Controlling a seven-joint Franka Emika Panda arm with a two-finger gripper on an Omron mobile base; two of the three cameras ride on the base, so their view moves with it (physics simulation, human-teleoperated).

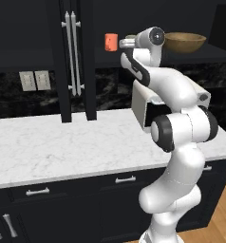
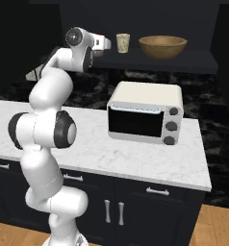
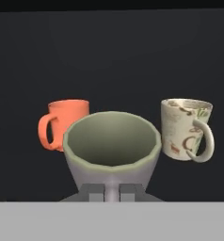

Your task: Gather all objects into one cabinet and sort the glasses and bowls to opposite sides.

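In the hand view my gripper (image 3: 112, 193) is shut on the handle of a pale grey-beige cup (image 3: 111, 141), whose open mouth faces the camera. Behind it on the dark cabinet shelf (image 2: 193, 62) stand an orange-red cup (image 3: 67, 123) at the left and a cream patterned cup (image 3: 183, 128) at the right. The left base view shows the gripper (image 1: 126, 42) at shelf height beside the orange-red cup (image 1: 111, 42). The brown wooden bowl (image 1: 185, 42) sits further right on the shelf. In the right base view the gripper (image 2: 105, 43) is just left of the cream cup (image 2: 122, 43), with the bowl (image 2: 162, 46) beyond.
A white toaster oven (image 2: 144, 115) stands on the marble counter (image 2: 135, 161) under the shelf. Open black cabinet doors with long silver handles (image 1: 72, 52) rise to the left of the arm. Lower drawers (image 1: 39, 191) run below the counter.
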